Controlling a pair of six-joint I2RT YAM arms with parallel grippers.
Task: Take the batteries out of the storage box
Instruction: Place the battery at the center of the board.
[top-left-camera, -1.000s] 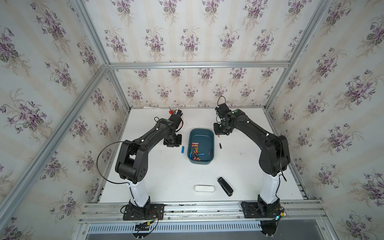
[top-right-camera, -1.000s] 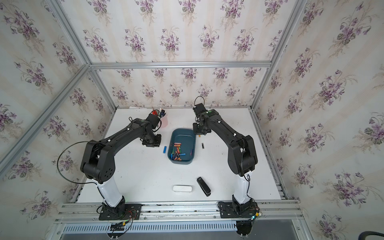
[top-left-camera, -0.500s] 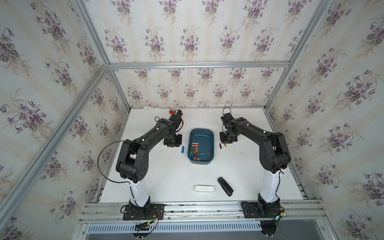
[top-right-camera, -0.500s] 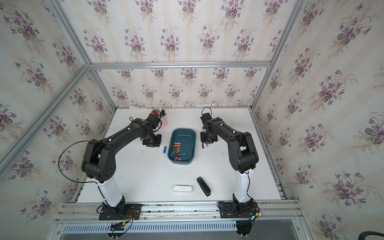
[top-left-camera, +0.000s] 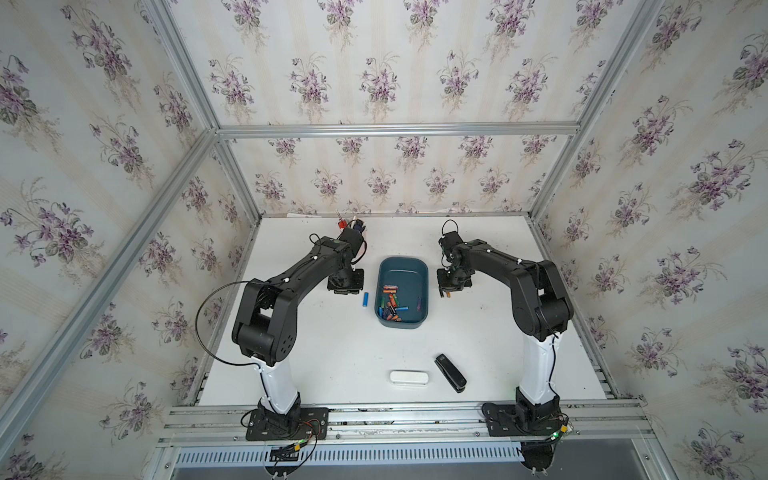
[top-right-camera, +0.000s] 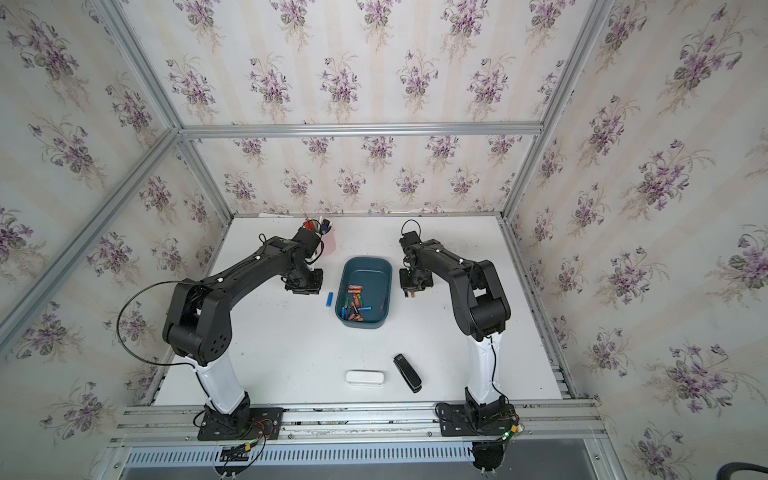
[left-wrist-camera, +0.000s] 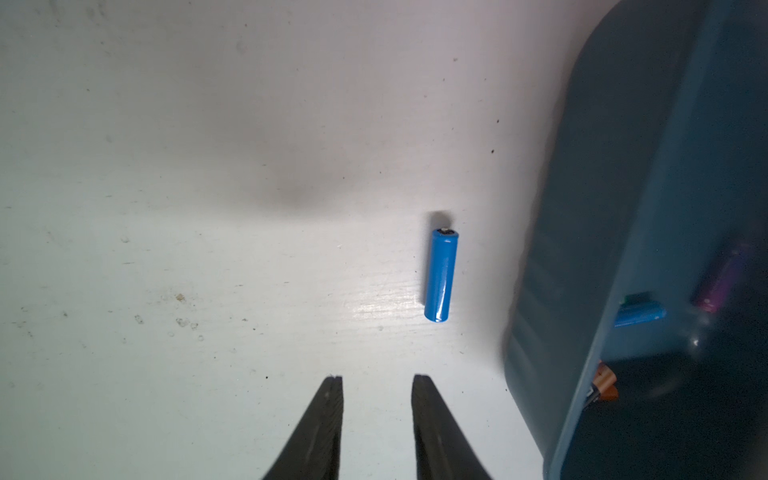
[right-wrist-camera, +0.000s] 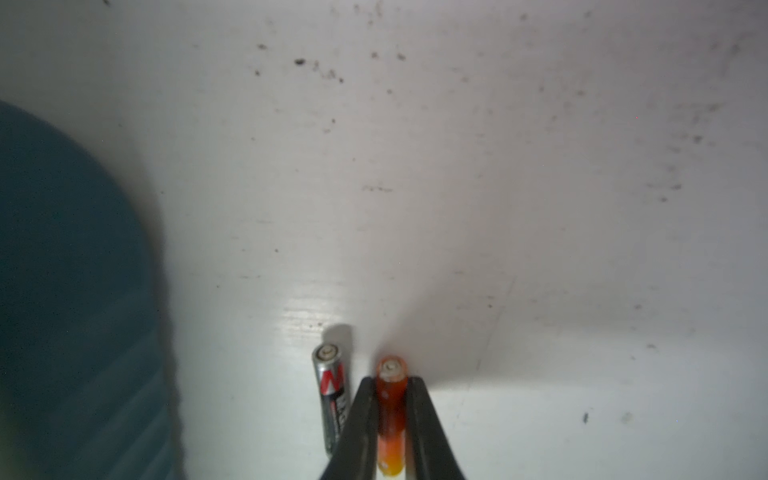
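Note:
The dark teal storage box (top-left-camera: 405, 270) (top-right-camera: 368, 270) sits mid-table with several batteries (top-left-camera: 390, 305) (top-right-camera: 353, 307) heaped at its near end. To its left a blue battery (top-left-camera: 365, 299) (left-wrist-camera: 441, 274) lies on the table. My left gripper (left-wrist-camera: 377, 378) hovers low just behind that battery, open and holding nothing. On the box's right side, my right gripper (right-wrist-camera: 390, 380) (top-left-camera: 446, 291) is shut on an orange battery (right-wrist-camera: 390, 407), down close to the table. A black-and-silver battery (right-wrist-camera: 330, 390) lies right beside it.
A white oblong case (top-left-camera: 408, 378) and a black oblong object (top-left-camera: 450, 372) lie near the front edge. A pink cup (top-right-camera: 328, 245) with pens stands at the back left, mostly behind my left arm. Papered walls enclose three sides.
My right gripper has moved from the box's back right corner to the table right of the box, coming down with the orange battery. The left arm has stayed put.

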